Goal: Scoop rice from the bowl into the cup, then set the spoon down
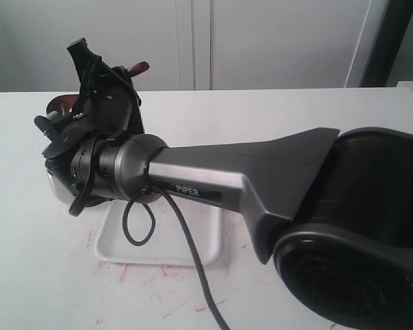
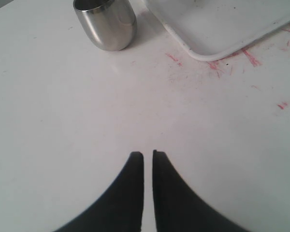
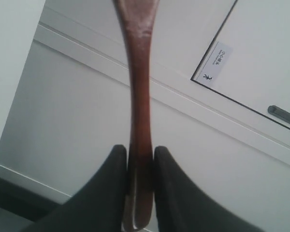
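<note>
One small rounded stainless-steel cup [image 2: 106, 24] stood upright on the white counter [image 2: 77, 121], just beside a corner of the one flat white rectangular tray [image 2: 222, 24]. Its mouth was cut off at the edge of view, so I could not tell what it held. My right fingers [image 3: 117, 179] were clamped narrow on the handle of the single dark reddish-brown wooden spoon [image 3: 139, 96], held up off the counter. My left fingers [image 2: 130, 193] were drawn nearly together, gripping nothing.
</note>
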You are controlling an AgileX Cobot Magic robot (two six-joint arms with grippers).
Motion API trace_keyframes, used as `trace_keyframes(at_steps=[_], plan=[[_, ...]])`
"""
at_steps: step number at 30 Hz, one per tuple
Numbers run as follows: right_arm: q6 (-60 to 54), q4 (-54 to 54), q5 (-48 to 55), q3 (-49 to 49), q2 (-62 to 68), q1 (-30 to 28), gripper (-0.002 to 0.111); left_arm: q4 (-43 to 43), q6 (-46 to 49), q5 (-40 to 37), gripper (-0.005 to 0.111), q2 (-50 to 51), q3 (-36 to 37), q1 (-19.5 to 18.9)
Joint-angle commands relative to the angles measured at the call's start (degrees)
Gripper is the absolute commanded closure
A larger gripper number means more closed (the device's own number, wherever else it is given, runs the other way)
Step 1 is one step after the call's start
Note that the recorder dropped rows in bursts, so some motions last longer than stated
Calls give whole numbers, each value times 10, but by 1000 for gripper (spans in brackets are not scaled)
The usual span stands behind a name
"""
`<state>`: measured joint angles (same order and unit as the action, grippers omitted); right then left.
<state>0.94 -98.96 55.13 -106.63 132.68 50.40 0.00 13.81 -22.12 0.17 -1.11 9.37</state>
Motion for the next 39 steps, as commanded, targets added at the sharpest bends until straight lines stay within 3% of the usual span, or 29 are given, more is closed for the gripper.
trace_keyframes(at_steps=[1,33,36,39], plan=[[36,-10,13,1,-2,-2,108,0,-3,-19,92,-2,5,1],[-5,42,-16,1,-2,5,108,0,-3,-19,92,-2,5,1],[76,41,3,1,-2,5,108,0,-3,-19,92,-2,5,1],[254,43,37,1,-11,5,108,0,-3,-19,92,-2,5,1]])
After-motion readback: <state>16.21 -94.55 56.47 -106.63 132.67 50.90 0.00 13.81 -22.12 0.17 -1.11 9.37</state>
